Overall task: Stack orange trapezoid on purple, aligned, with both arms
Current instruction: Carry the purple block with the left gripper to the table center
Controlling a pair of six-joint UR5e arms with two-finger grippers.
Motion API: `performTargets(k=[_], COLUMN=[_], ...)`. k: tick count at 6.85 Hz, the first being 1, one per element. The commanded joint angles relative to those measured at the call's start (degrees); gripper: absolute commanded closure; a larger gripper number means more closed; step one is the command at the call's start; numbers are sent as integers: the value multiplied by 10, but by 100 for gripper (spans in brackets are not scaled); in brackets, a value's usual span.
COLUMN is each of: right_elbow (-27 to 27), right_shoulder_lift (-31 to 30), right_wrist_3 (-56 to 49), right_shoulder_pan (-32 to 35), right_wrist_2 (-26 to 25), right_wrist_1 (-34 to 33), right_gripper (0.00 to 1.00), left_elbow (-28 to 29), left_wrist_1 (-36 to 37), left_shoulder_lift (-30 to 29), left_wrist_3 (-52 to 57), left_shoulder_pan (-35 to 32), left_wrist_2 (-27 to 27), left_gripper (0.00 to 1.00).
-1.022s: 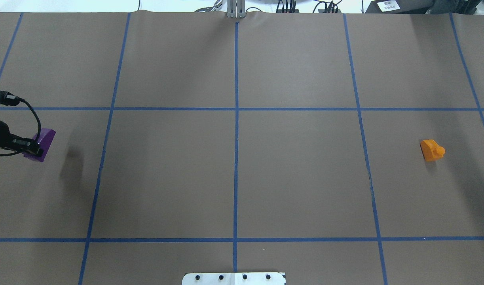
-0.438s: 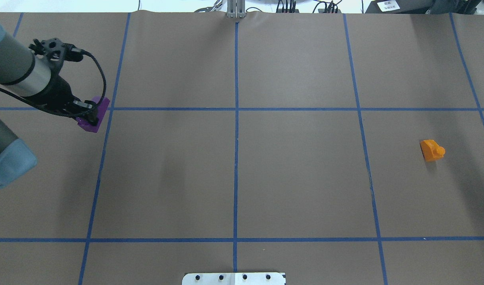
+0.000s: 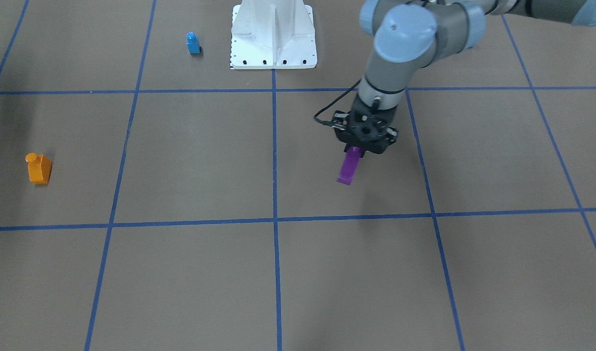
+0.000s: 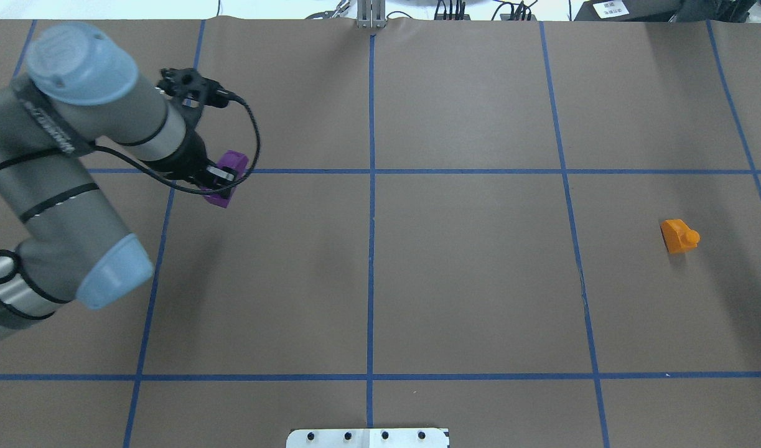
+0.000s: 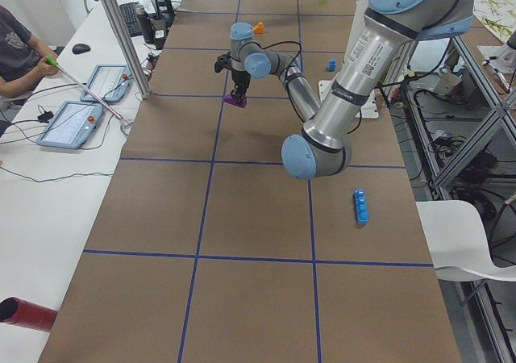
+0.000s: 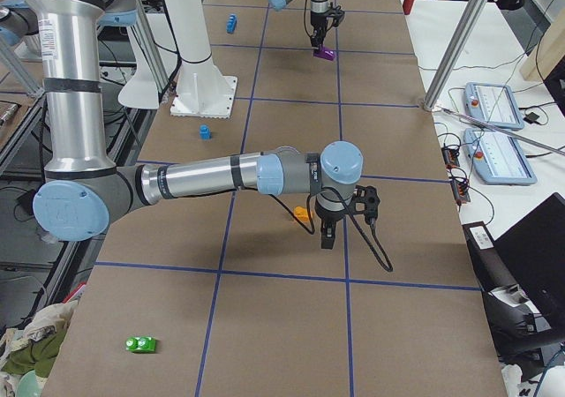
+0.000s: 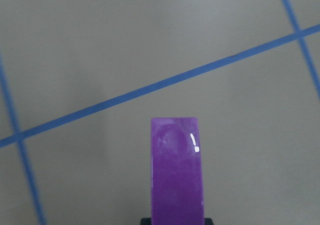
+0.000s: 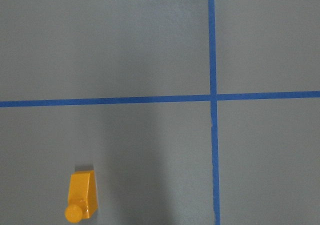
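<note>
The purple brick (image 7: pixel 177 170) is shiny, smooth plastic. The orange trapezoid (image 8: pixel 82 195) is smooth plastic too. The brown paper (image 4: pixel 467 280) is matt, crossed by blue tape lines (image 4: pixel 371 249).

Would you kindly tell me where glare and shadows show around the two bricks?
Left wrist view: the purple brick is sharp, with one small white glint near its upper right. Right wrist view: the orange brick is evenly lit; a soft dark band crosses the paper beside it.

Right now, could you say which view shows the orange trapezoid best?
The right wrist view: the orange trapezoid is largest and unobstructed. Overhead and front-facing show it whole but small, exterior left tiny, exterior right only partly.
</note>
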Motion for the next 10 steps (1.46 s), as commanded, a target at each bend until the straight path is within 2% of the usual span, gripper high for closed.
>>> performTargets(k=[1, 4, 6, 7, 8, 10], right_elbow=[-2, -4, 0, -1, 0, 2], right_shoulder_lift=[4, 4, 4, 4, 4, 5], right_wrist_3=[0, 0, 1, 1, 1, 0], right_shoulder_pan=[0, 0, 0, 0, 0, 0], right_wrist_2=[1, 1, 1, 1, 2, 15], right_wrist_1=[0, 0, 0, 0, 0, 0], right_gripper=[0, 0, 0, 0, 0, 0], left_elbow=[146, 287, 294, 294, 294, 289], left_wrist_1=[-34, -167, -168, -164, -162, -163], left_shoulder_lift=[-117, -147, -152, -152, -152, -153], left_wrist_3=[2, 9, 58, 67, 62, 52], left_shoulder_pan=[40, 49, 54, 55, 54, 49], left_wrist_2=[25, 42, 44, 45, 46, 44], left_gripper=[100, 100, 100, 40, 0, 0])
